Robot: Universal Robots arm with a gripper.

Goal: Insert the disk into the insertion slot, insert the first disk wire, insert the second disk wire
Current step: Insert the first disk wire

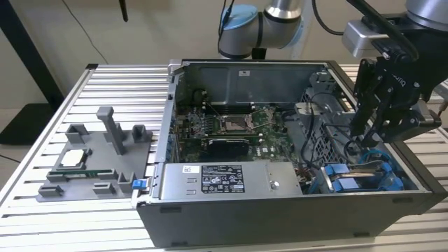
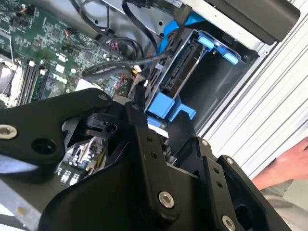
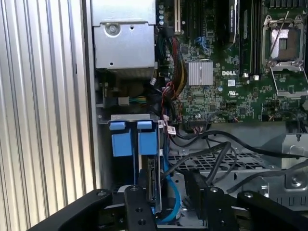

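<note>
The disk (image 3: 153,185) looks already seated, so wiring is in hand. The open, empty pincer (image 3: 166,185) hovers above it; plugging needs precise alignment.

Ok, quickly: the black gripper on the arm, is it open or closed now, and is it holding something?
Black gripper: open, holding nothing, poised above the blue plastic carrier frames in the computer case's drive bay.

One open computer case (image 1: 280,220), one motherboard (image 3: 226,103), one power supply (image 1: 224,181), two blue carrier frames (image 3: 121,142), one disk (image 2: 182,67), one grey fixture plate (image 1: 105,163) bearing one processor (image 1: 73,156) and one memory stick (image 1: 81,174), one gripper (image 1: 362,135), one person's hand (image 2: 284,163); black cables (image 3: 211,154) too tangled to count.
</note>
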